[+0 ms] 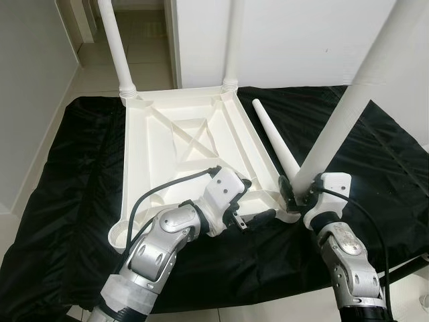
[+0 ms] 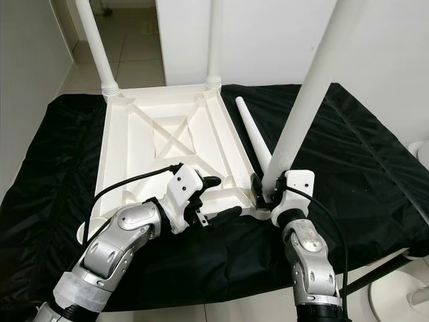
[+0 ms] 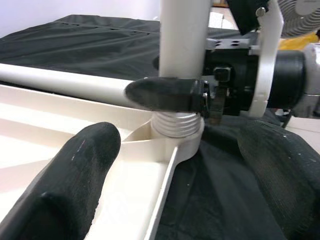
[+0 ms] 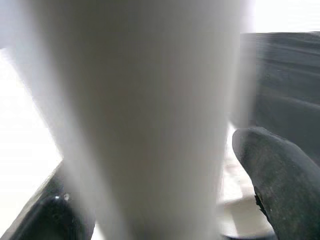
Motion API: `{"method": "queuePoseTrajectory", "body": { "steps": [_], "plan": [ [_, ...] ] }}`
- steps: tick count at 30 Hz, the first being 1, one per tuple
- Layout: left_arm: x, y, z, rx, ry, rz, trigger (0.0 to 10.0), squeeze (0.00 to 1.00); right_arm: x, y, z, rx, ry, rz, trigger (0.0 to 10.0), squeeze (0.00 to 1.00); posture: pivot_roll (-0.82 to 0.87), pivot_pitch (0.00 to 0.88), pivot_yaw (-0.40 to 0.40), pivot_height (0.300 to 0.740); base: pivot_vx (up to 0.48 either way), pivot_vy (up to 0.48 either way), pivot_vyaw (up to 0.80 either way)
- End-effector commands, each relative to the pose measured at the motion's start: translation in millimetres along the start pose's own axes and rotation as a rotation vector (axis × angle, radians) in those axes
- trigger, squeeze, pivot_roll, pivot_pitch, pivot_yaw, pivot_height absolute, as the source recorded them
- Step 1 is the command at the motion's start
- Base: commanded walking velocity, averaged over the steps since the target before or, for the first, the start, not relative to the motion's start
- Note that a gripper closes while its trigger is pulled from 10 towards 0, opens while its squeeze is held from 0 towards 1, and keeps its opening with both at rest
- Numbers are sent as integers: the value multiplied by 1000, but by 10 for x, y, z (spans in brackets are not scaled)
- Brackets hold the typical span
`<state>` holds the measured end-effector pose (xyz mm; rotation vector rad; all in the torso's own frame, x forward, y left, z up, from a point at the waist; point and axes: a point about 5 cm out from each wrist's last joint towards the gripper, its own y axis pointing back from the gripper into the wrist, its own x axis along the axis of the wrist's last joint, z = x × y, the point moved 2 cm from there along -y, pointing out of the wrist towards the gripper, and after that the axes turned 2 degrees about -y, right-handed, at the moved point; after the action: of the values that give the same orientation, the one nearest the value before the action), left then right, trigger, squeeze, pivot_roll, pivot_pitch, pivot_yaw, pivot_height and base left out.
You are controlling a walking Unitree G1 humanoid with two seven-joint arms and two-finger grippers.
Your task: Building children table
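Two grippers at the near edge of the work. Left gripper (image 1: pixel 258 216), at about 6 o'clock in the head view: fingers spread apart, holding nothing, tips hovering just beside the near right corner of the tabletop (image 1: pixel 181 144). Right gripper (image 1: pixel 298 193), at about 5 o'clock: fingers open on either side of the base of a white leg (image 1: pixel 348 100), which rises steeply toward 1 o'clock.

Item, corner socket (image 3: pixel 176 144): the left wrist view shows the threaded end of that leg sitting in the socket, with several thread turns exposed above the rim. Judged step: screwing in the third leg, started but not seated.

Item, tabletop: white plastic, upside down, ribbed underside up, lying on a black cloth (image 1: pixel 74 201) that covers the support.

Item, loose leg (image 1: pixel 275 141): lying on the cloth just beside the tabletop's right edge, tapering toward 11 o'clock, not fitted.

Items, two fitted legs: far left leg (image 1: pixel 115 40) and far right leg (image 1: pixel 233 40), both upright in the far corners at 11 and 12 o'clock.

Next move, as judged: the right gripper must turn the leg further while keeping it square to the socket; the left gripper could steady the tabletop against the twist. The near left corner awaits the loose leg.
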<state>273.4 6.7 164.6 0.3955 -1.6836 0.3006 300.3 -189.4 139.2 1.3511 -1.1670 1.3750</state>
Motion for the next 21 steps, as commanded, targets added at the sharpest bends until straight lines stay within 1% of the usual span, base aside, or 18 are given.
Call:
{"method": "queuePoseTrajectory", "body": {
  "steps": [1, 3, 4, 6, 9, 10, 12, 13, 14, 15, 16, 17, 21],
  "plan": [
    [-18, 4, -46, 39, -5, -11, 10000, 0, -5, -8, -13, 21, -4, 4, 10000, 0, -126, 5, 23, 740, 0, 0, 0],
    [-12, -5, -45, 36, -9, -12, 10000, 0, 38, -60, -19, 167, 43, 13, 10000, 0, -125, 3, 23, 740, 0, 0, 0],
    [-12, -5, -45, 36, -9, -12, 10000, 0, 38, -60, -19, 167, 43, 13, 10000, 0, -125, 3, 23, 740, 0, 0, 0],
    [-7, -10, -51, 35, -12, -12, 10000, 0, 78, -103, -12, 257, 70, 15, 10000, 0, -121, 0, 24, 740, 0, 0, 0],
    [-6, -11, -54, 35, -12, -12, 10000, 0, 85, -116, -5, 276, 77, 14, 10000, 0, -121, 0, 24, 740, 0, 0, 0],
    [-4, -13, -59, 36, -14, -12, 10000, 0, 90, -135, 11, 302, 95, 3, 10000, 0, -118, 0, 22, 740, 0, 0, 0],
    [-4, -13, -59, 36, -14, -12, 10000, 0, 90, -135, 11, 302, 95, 3, 10000, 0, -118, 0, 22, 740, 0, 0, 0],
    [-3, -14, -62, 37, -15, -12, 10000, 0, 84, -150, 36, 338, 112, -15, 9804, 0, -116, 0, 20, 740, 0, 0, 0],
    [-3, -14, -62, 37, -15, -12, 10000, 0, 84, -150, 36, 338, 112, -15, 9804, 0, -116, 0, 20, 740, 0, 0, 0],
    [-2, -12, -61, 39, -16, -11, 10000, 0, 77, -156, 67, 364, 126, -32, 4353, 0, -114, 0, 17, 740, 0, 0, 0],
    [-2, -12, -61, 39, -16, -11, 10000, 0, 77, -156, 67, 364, 126, -32, 4353, 0, -114, 0, 17, 740, 0, 0, 0],
    [-4, -8, -59, 41, -17, -11, 10000, 0, 65, -157, 112, 376, 133, -47, 0, 0, -113, 0, 14, 740, 0, 0, 0],
    [-9, 1, -55, 44, -17, -12, 10000, 0, 39, -146, 171, 382, 130, -61, 0, 0, -106, 0, 9, 740, 0, 0, 0]
  ]
}}
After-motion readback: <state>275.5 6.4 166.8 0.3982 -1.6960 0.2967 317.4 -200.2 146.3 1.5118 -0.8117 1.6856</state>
